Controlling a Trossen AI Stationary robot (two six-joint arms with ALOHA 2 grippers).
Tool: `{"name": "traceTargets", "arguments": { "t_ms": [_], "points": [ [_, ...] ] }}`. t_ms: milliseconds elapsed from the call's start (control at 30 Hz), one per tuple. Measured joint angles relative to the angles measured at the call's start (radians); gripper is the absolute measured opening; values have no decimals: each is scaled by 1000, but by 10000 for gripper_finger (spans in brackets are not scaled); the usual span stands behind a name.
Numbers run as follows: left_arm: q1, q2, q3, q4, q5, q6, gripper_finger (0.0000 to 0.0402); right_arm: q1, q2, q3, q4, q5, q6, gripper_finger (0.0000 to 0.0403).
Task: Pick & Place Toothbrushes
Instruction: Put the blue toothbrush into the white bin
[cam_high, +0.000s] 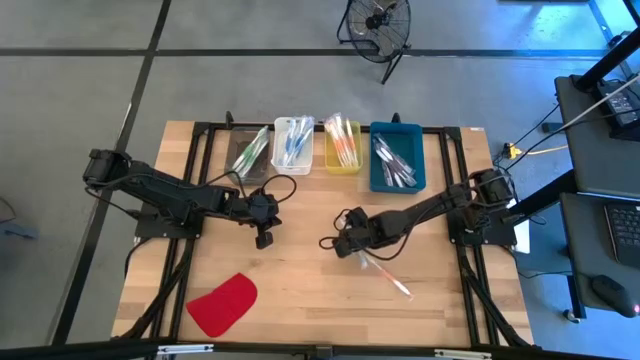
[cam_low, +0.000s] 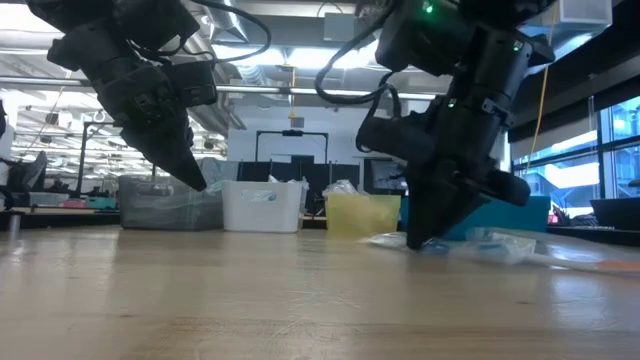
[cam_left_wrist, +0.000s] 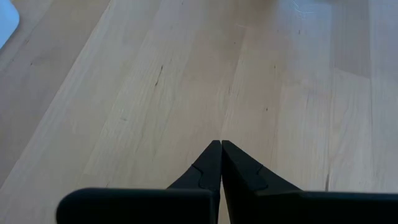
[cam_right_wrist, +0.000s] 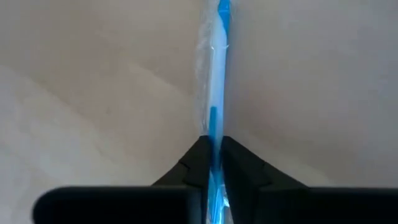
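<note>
My right fingers (cam_right_wrist: 212, 163) pinch a blue toothbrush (cam_right_wrist: 217, 74) down on the table (cam_high: 300, 270), its long axis running straight out ahead between them. Left fingers (cam_left_wrist: 221, 163) sit together, empty, farther off. The blue bin (cam_high: 397, 157) lies beyond.

The tabletop (cam_high: 300, 290) is pale blond wood with fine grain lines, framed in black. At its 12 o'clock edge sit four bins: a clear grey bin (cam_high: 247, 152) with green toothbrushes (cam_high: 255, 150), a white bin (cam_high: 293, 144) with blue ones, a yellow bin (cam_high: 343, 146) with orange ones, and a teal bin (cam_high: 397, 157) with whitish ones. A flat red piece (cam_high: 223, 303) lies towards 7 o'clock. Both arms are black. The right gripper (cam_right_wrist: 212, 146) has black jaws pinching a blue toothbrush (cam_right_wrist: 217, 74) in a clear wrapper.
</note>
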Motion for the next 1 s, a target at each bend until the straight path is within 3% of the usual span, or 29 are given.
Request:
{"name": "traceTargets", "arguments": {
  "t_ms": [200,667,1000],
  "points": [
    [0,0,0,-1,1,0,4,-20,1,-1,17,20,-7,19],
    [0,0,0,-3,2,0,9,-40,-19,-1,31,50,-171,13],
    [0,0,0,2,6,34,76,-65,-100,-1,18,115,-304,13]
  ]
}}
